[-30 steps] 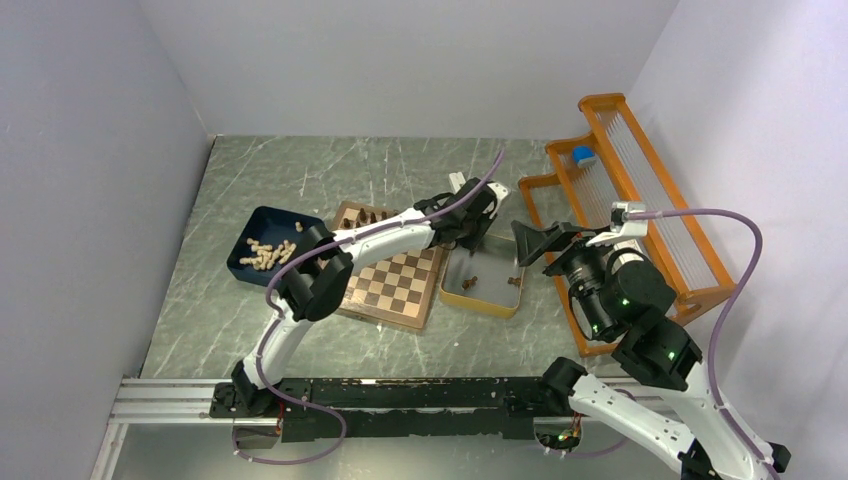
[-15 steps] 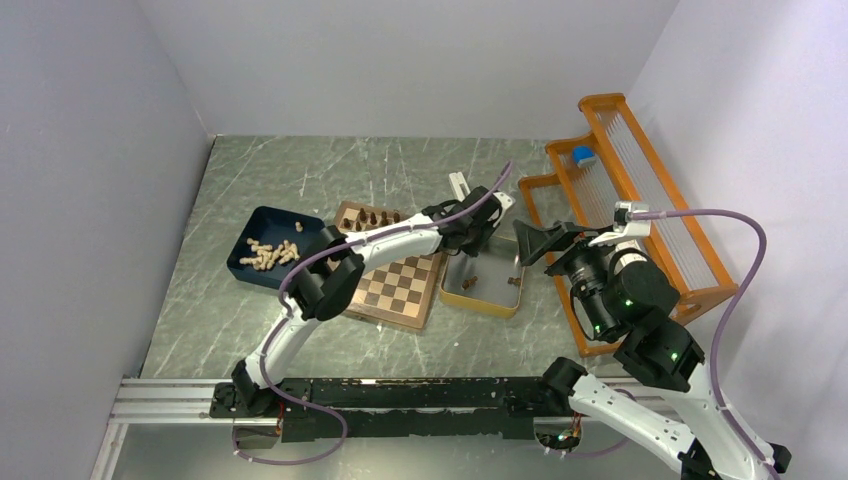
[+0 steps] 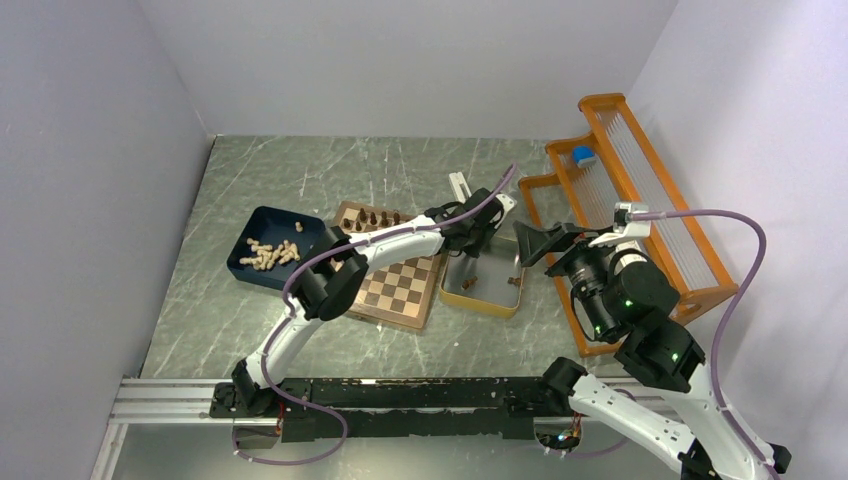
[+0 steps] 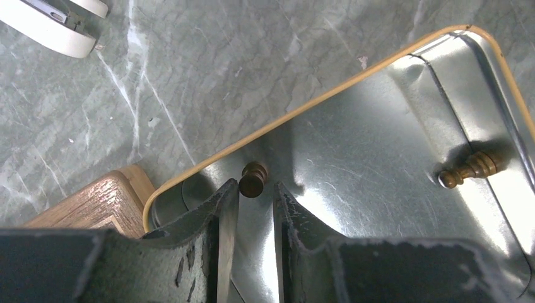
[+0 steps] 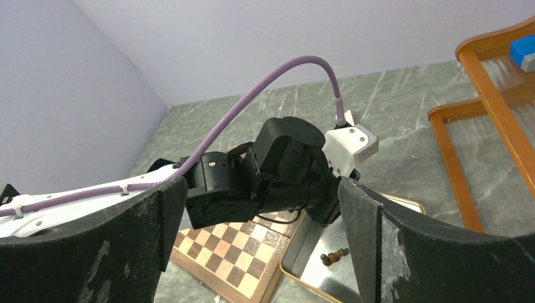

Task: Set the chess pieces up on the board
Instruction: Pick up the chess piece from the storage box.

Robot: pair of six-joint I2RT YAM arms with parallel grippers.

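The board [image 3: 395, 282] lies mid-table with a few dark chess pieces [image 3: 372, 217] upright along its far row. My left gripper [image 3: 478, 248] is down in the far-left corner of the yellow-rimmed metal tray [image 4: 328, 96]. Its jaws stand a narrow gap apart, open, with a small dark piece [image 4: 253, 179] right at their tips [image 4: 255, 192]. A second dark piece [image 4: 470, 170] lies on its side in the tray; it also shows in the right wrist view [image 5: 334, 256]. My right gripper [image 5: 262, 192] is wide open and empty, held in the air right of the tray.
A dark blue tray [image 3: 268, 250] of several light pieces sits left of the board. An orange rack [image 3: 640, 210] with a blue block [image 3: 583, 155] stands at the right. A white object [image 4: 57, 19] lies behind the tray. The board's corner [image 4: 94, 202] is beside the tray.
My left gripper has moved only a little in the tray's corner around a dark piece. The right arm has hardly moved.
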